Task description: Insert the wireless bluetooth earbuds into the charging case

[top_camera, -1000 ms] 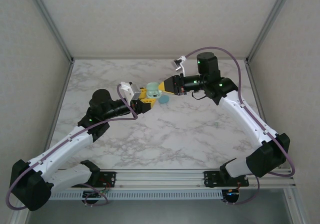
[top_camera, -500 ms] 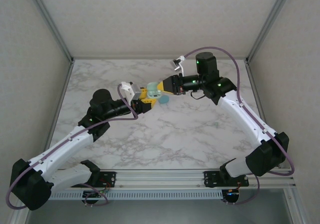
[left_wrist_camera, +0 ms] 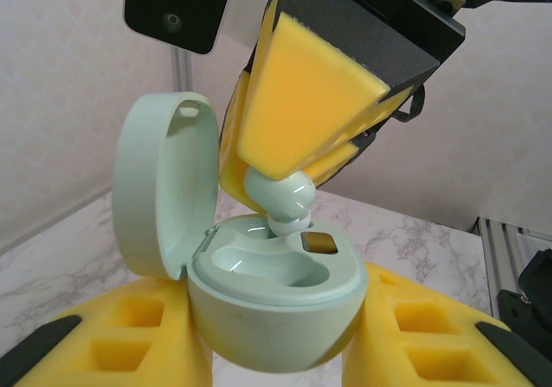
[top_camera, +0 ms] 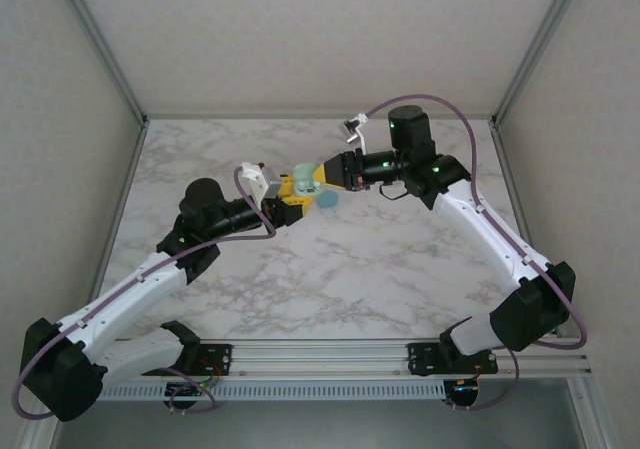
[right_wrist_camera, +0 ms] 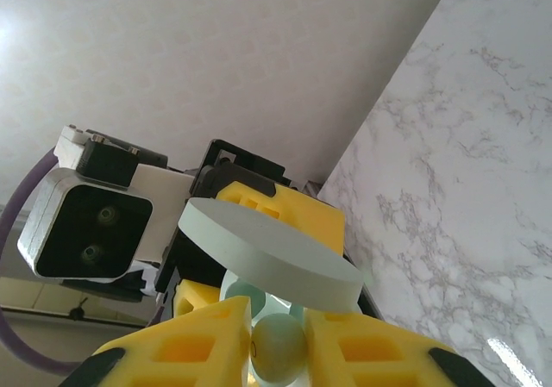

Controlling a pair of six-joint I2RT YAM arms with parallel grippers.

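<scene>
Left wrist view, nearest the lens: the left gripper (left_wrist_camera: 272, 348) has its two yellow foam fingers (left_wrist_camera: 112, 344) pressed against either side of the charging case (left_wrist_camera: 276, 309), holding it upright off the table. The case's lid (left_wrist_camera: 159, 189) is swung open to the left and stands almost vertical on its hinge. Inside the pale mint body are two wells; the nearer one looks unfilled. Over the farther well an earbud (left_wrist_camera: 280, 199) sits with its stem pointing down into the socket and its rounded head above the rim (whether it is fully seated cannot be told). The right gripper (left_wrist_camera: 289, 167) comes down from the upper right with its yellow pads pinching that earbud's head. Behind it are the pale wall and a strip of marble table (left_wrist_camera: 414, 232).

In the right wrist view, the right gripper (right_wrist_camera: 278, 322) has its fingertips close together with the earbud (right_wrist_camera: 278, 348) clamped between them. Just beyond is the flat outer face of the open lid (right_wrist_camera: 267, 258), then the left gripper's yellow fingers (right_wrist_camera: 276, 210) and the left wrist camera (right_wrist_camera: 86, 223).

From the top external view, both arms reach from their bases to the far middle of the table (top_camera: 350, 269), where the left gripper (top_camera: 290, 191) and right gripper (top_camera: 318, 176) meet at the case (top_camera: 303, 178). A small light blue piece (top_camera: 326, 199) shows just beside them, too small to identify
</scene>
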